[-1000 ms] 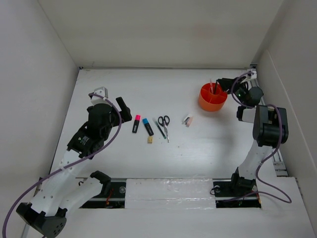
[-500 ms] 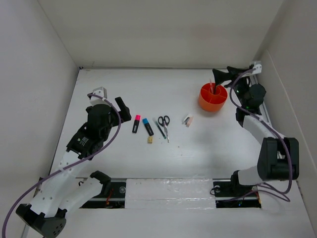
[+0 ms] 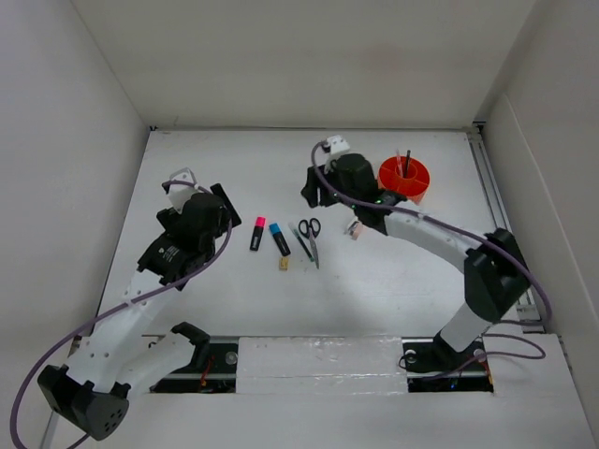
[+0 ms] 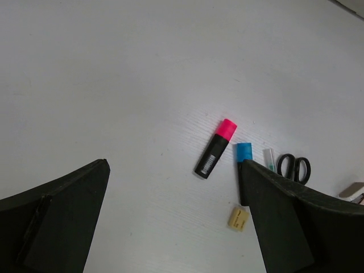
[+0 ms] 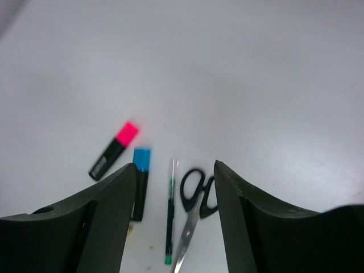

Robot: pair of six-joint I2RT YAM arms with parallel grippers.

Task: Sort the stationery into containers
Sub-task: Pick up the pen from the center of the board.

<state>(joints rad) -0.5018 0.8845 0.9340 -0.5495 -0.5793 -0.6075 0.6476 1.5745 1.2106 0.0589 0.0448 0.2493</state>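
Stationery lies in a row mid-table: a pink-capped highlighter [image 3: 256, 234] [image 4: 216, 155] [image 5: 114, 149], a blue-capped highlighter [image 3: 279, 238] [image 4: 243, 152] [image 5: 141, 165], a thin dark pen [image 3: 303, 240] [image 5: 170, 216], black-handled scissors [image 3: 311, 234] [image 5: 196, 196] [image 4: 294, 166] and a yellowish eraser [image 3: 284, 265] [image 4: 239, 218]. A whitish eraser [image 3: 354, 227] peeks from under the right arm. The orange organiser [image 3: 391, 173] at the back right holds pens [image 3: 406, 165]. My right gripper [image 3: 311, 192] [image 5: 175, 165] hovers open above the pen and scissors. My left gripper [image 3: 204, 198] [image 4: 174, 165] stands wide open, left of the highlighters, holding nothing.
White walls close the table in at the left, back and right. The right forearm [image 3: 421, 229] stretches across the table in front of the organiser. A rail [image 3: 501, 215] runs along the right edge.
The right arm has swung left from the organiser to above the scissors and pen, its jaws now wider than half a second ago. The left gripper shifted slightly.
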